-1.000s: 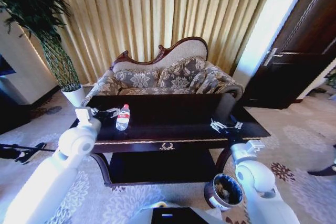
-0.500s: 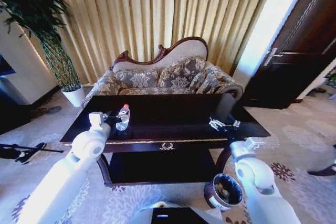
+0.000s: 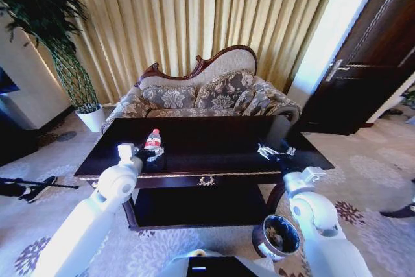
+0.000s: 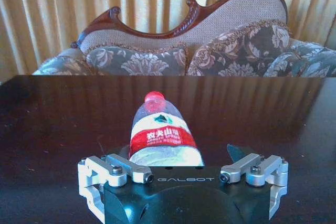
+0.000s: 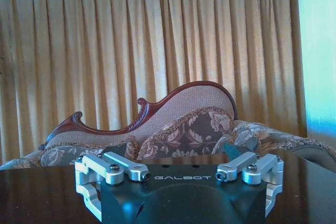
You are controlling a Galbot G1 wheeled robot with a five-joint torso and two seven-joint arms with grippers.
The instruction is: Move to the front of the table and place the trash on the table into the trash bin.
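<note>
The worktop (image 3: 214, 135) has been reached; the upright water bottle (image 4: 163, 135) is bracketed by the released left end effector (image 4: 181, 169), ungrasped. The right end effector (image 3: 275, 152) is held released; nothing has been carried to the trash bin (image 3: 277, 235)

Dark glossy table (image 3: 214, 135); bottle (image 3: 153, 139) upright on it.

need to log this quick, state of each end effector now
Left end effector: open, its fingers either side of the bottle, not clamped on it.
Right end effector: open, holding nothing, over the table.
</note>
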